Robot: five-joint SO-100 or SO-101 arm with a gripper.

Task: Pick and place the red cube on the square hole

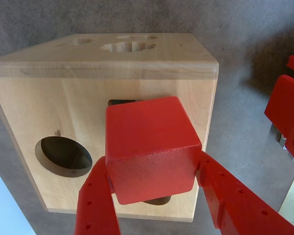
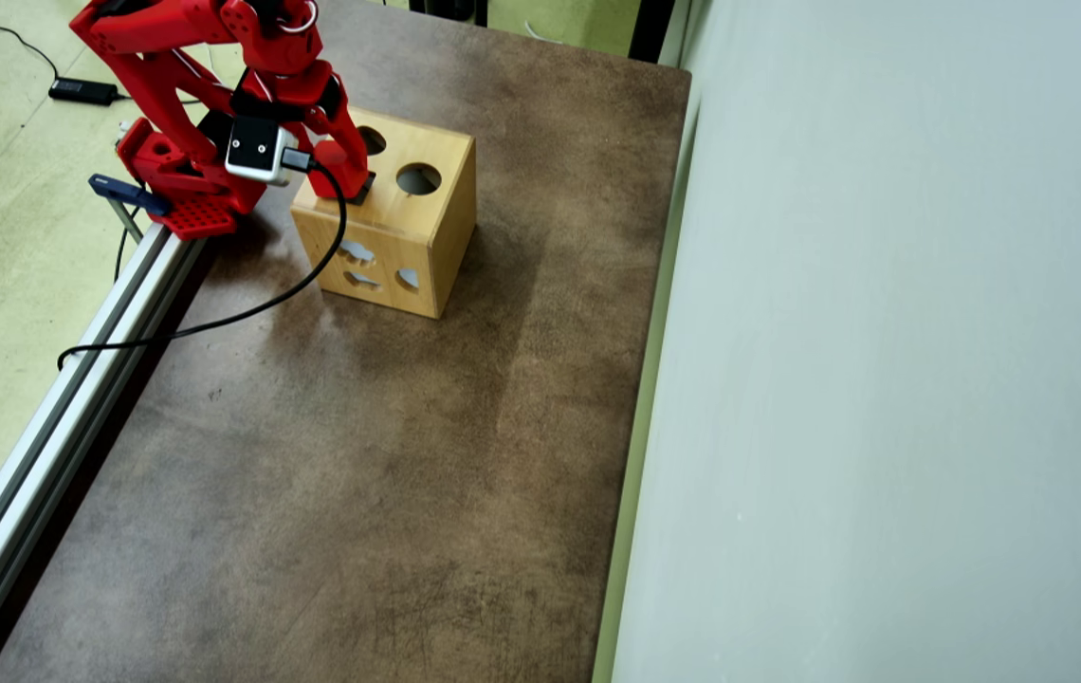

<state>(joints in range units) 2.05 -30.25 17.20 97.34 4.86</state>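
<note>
Two red plastic fingers of the hand (image 1: 154, 188) are clamped on the small matte red cube (image 1: 152, 147), held over the pale wooden box (image 1: 54, 103) on the brown tabletop (image 2: 360, 455). Behind the cube, the dark square hole (image 1: 118, 102) peeks out, beside a round hole (image 1: 63, 156).

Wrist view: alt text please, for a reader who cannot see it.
The gripper holds the red cube between its two red fingers, in front of the wooden box and covering most of the square hole. A round hole lies left of the cube.
</note>
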